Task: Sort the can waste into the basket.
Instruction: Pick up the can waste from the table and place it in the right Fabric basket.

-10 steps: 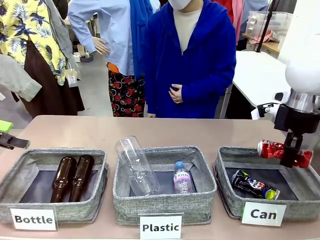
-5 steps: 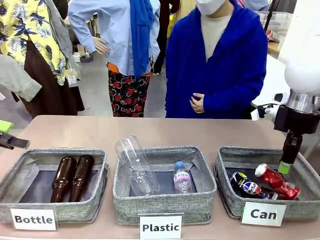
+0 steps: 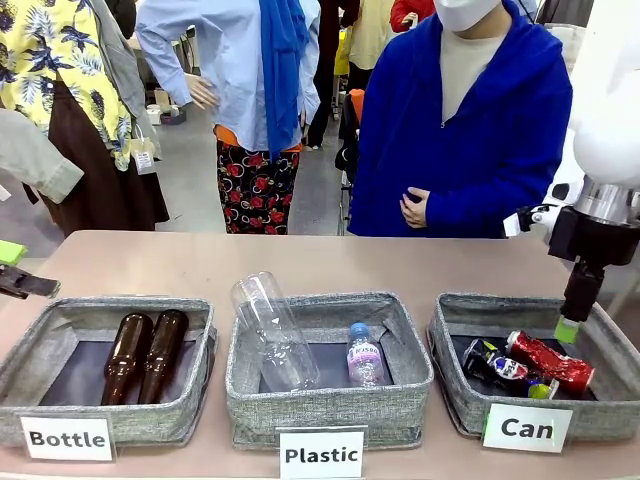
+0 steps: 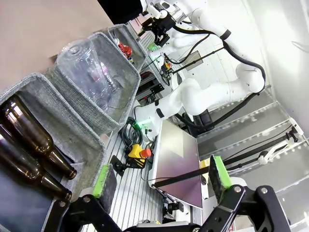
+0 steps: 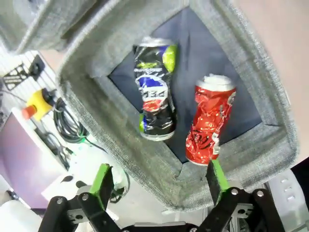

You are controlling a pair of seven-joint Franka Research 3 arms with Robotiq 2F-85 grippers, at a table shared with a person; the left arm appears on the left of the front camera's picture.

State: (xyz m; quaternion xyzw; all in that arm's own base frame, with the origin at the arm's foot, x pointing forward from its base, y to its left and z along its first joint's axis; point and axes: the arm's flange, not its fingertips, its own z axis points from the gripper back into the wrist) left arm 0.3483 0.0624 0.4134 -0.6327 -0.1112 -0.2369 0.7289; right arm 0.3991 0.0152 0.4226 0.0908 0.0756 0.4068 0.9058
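- Red can (image 3: 550, 361) and black can (image 3: 507, 369) lie side by side on the "Can" basket (image 3: 455, 385) floor, lower right of frame.
- Right end effector (image 3: 566, 329) hovers above the basket, spread wide, empty.
- Left end effector (image 4: 159, 176) spread wide, empty.

2 brown bottles (image 3: 143, 354) lie in the "Bottle" basket (image 3: 60, 330); 2 clear bottles (image 3: 275, 333) in the "Plastic" basket (image 3: 330, 405).

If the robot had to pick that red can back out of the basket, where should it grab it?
Probably across the middle of the red can, coming straight down from above. It lies on its side on the basket floor, apart from the black can, so fingers fit either side of its crumpled body. The basket walls block a sideways approach.
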